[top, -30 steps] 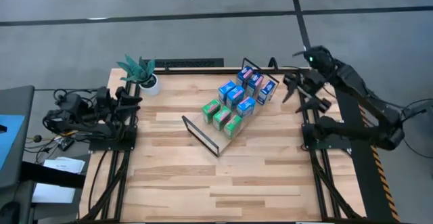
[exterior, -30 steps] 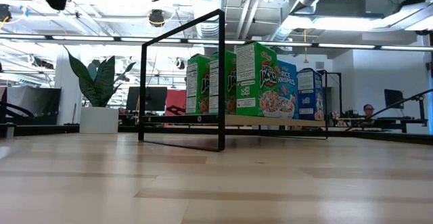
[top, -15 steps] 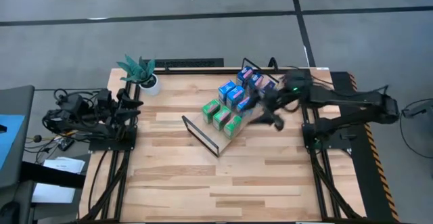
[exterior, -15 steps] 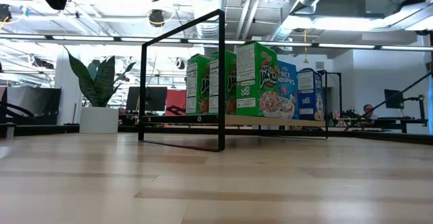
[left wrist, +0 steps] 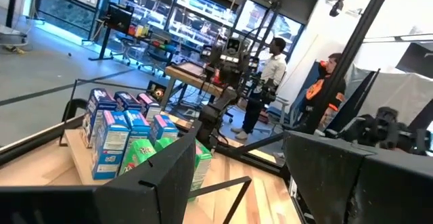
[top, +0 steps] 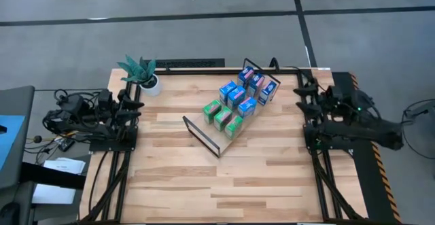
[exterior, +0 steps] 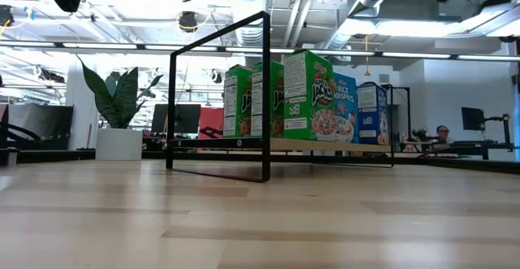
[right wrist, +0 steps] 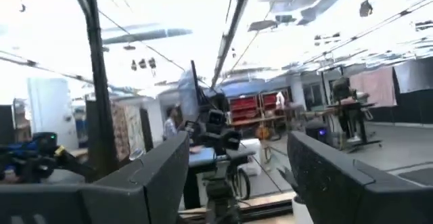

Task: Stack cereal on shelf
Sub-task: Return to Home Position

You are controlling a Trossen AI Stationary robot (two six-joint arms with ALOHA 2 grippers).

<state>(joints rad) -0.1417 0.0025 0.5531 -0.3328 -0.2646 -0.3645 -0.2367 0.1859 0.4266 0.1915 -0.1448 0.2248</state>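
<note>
Item 1. The shelf (top: 207, 133) is lying aslant on the worktop (top: 177, 184), between the two grippers and nearer the right one. Its black wire end frames are standing upright at either end; in the low view the near frame (exterior: 266, 98) is rising in front of the boxes.

Item 2. The cereal (top: 238, 99), nine boxes, is standing upright on the shelf in three rows of three. The three green boxes (top: 223, 117) are occupying the row toward the left gripper's side. The blue boxes (top: 236, 96) are filling the middle row and the row closest to the right gripper. The rows are standing close together, and no box is lying on the worktop.

Item 3. The left gripper (top: 134, 101) is resting at the worktop's edge on its own side, well apart from the shelf and pointing toward it. In the left wrist view its fingers (left wrist: 166, 176) are spread wide and gripping nothing, and the cereal is showing ahead of them.

Item 4. The right gripper (top: 302, 97) is sitting at the opposite edge, near the shelf's blue end but not touching it. Its fingers (right wrist: 159, 176) are spread wide, with nothing between them.

Item 5. A potted plant (top: 141, 73) is standing at the worktop's corner just beside the left gripper.

Item 6. A person (left wrist: 272, 65) is standing in the room beyond the worktop.
</note>
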